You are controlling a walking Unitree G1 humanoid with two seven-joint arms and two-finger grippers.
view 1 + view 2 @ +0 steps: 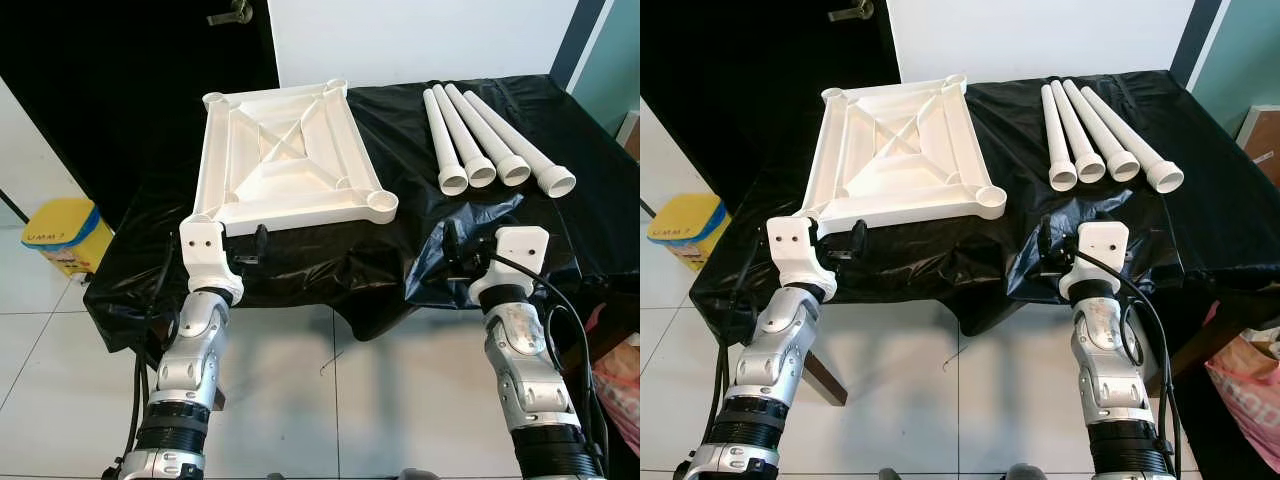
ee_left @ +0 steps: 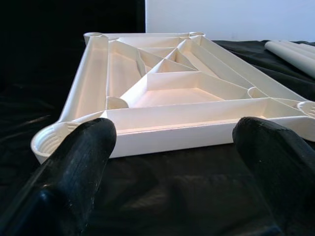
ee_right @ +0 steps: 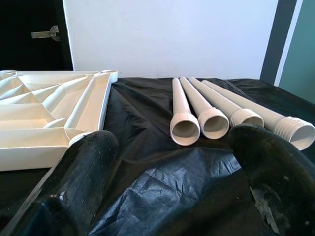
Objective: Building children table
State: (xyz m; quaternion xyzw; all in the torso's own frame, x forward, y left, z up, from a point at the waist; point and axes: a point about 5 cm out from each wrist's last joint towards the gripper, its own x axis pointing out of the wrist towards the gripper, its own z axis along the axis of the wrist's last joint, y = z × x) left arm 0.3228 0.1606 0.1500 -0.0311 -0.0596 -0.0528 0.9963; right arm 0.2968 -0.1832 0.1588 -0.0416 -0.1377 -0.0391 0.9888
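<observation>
Head views: a white panel, the children's table top turned underside up, lies flat on a tabletop draped in black plastic sheet. Its ribs form a cross in the middle and a round socket sits at each corner. To its right, well apart from it, four white legs lie side by side, touching or nearly so, their open ends toward the robot. The left gripper hovers at the near edge of the tabletop, just in front of the panel's near left corner; the right gripper hovers at the near edge below the legs. From here the black fingers blend into the sheet, so their spread is hard to judge. A yellow bin stands on the tiled floor to the left.

Left wrist view: the two fingers stand wide apart, holding nothing. The panel's near edge lies just beyond them and seemingly clear of both; its near left socket shows beside one finger.

Right wrist view: the jaws are wide open and empty, fingers above the crinkled sheet. Beyond them lie the four legs' open ends, two with threaded collars, and the panel's corner off to one side.
</observation>
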